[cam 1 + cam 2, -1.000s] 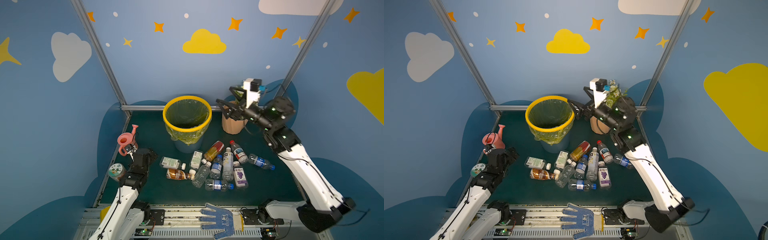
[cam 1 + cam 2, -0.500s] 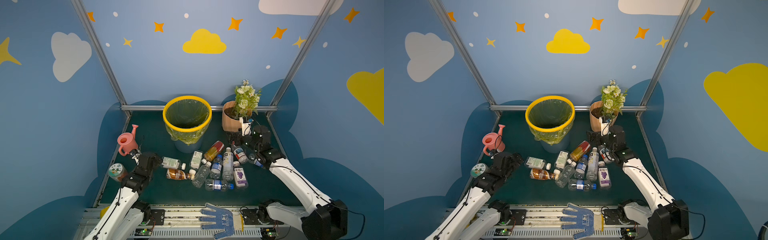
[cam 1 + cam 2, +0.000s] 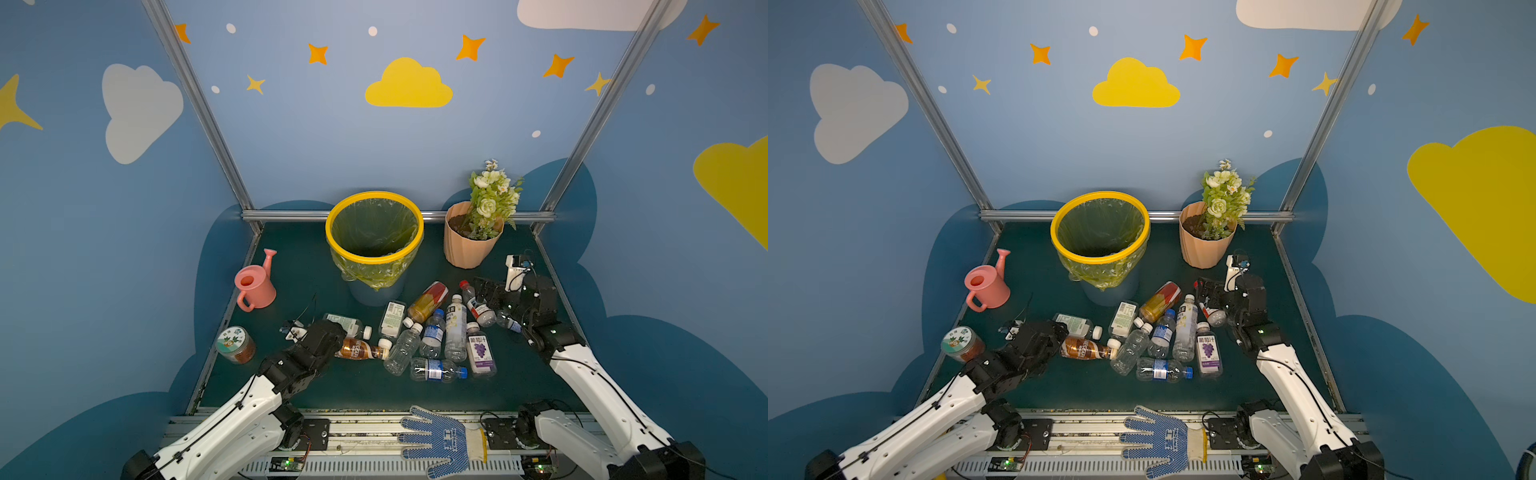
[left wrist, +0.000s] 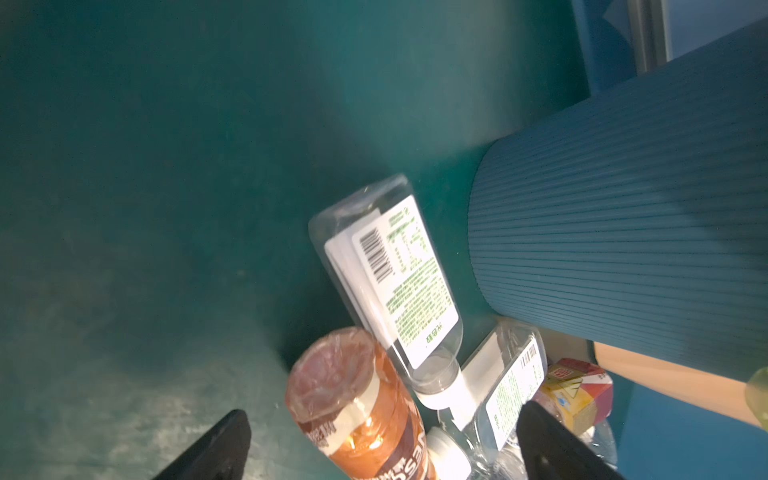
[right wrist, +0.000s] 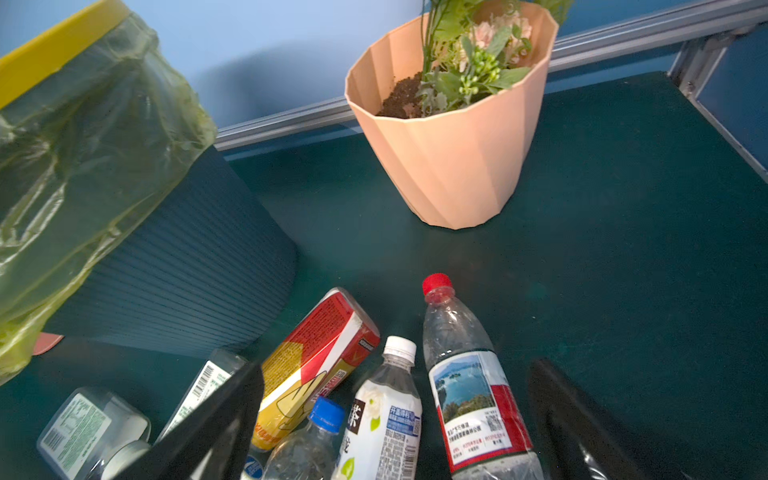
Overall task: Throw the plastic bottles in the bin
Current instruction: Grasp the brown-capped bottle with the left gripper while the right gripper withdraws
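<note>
Both top views first: the bin (image 3: 373, 260), yellow rim and baggy liner, stands at the back middle of the green tabletop (image 3: 365, 392). The plastic bottles (image 3: 432, 334) all lie on their sides in a heap just in front of it, several touching each other. The left claw (image 3: 332, 332) is down low at the left end of the heap, right by the brown-label bottle (image 3: 359, 349) and the clear green-print bottle (image 3: 347, 324). The right claw (image 3: 484, 293) is low at the right end, over the red-capped water bottle (image 3: 478, 305). There's also a peach flowerpot (image 3: 469, 245) back right, a pink watering can (image 3: 253, 286) on the left, a round jar (image 3: 235, 345) near the left edge, and a blue dotted glove (image 3: 444, 440) on the front rail.

Left wrist cam: the claw's fingers (image 4: 220, 444) are spread wide with nothing gripped. The base of the brown-label bottle sits between them, end-on to the camera. The clear green-print bottle leans against it, its far end close to the ribbed bin wall (image 4: 623, 208).

Right wrist cam: the fingers (image 5: 224, 415) are wide apart here too, holding nothing. In the gap lie the red-capped water bottle, a white-capped tea bottle (image 5: 386, 411), a blue-capped bottle (image 5: 316, 436) and a red-and-yellow bottle (image 5: 320, 353). The red-capped one lies nearest one finger, with a strip of tabletop showing between them. The bin and the flowerpot stand just beyond.
</note>
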### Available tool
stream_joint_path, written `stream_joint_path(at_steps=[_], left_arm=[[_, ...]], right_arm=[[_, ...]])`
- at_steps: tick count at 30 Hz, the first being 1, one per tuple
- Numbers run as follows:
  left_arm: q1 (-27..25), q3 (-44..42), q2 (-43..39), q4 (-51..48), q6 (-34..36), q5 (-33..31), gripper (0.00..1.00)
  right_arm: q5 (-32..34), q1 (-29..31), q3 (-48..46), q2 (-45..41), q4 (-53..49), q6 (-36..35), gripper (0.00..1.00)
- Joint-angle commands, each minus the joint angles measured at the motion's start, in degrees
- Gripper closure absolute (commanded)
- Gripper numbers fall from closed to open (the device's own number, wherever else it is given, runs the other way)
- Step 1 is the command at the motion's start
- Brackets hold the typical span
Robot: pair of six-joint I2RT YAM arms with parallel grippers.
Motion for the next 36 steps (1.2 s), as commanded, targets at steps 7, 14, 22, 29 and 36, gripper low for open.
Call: stream_joint_path(at_steps=[7, 14, 22, 29, 36], left_arm=[[-6.4, 0.5, 13.0, 5.9, -13.0, 1.1, 0.01], [-6.8, -0.7, 20.2, 11.8, -13.6, 1.3, 0.02], [-6.8, -0.9, 25.2, 13.4, -14.1, 1.8, 0.13], [-6.8, -0.9, 28.9, 12.8, -14.9, 2.5, 0.2], [-6.7, -1.2, 30.4, 13.2, -14.7, 2.8, 0.29]], right_arm=[[-0.8, -2.3, -2.0, 0.3, 0.0, 2.1, 0.03], [-1.1, -3.2, -3.0, -0.8, -0.6, 2.3, 0.03], [-2.0, -4.4, -3.5, -1.2, -1.0, 2.9, 0.03], [-2.7, -5.2, -3.9, -1.9, -1.1, 3.7, 0.03], [-2.7, -5.9, -4.2, -2.5, -1.6, 4.0, 0.03]])
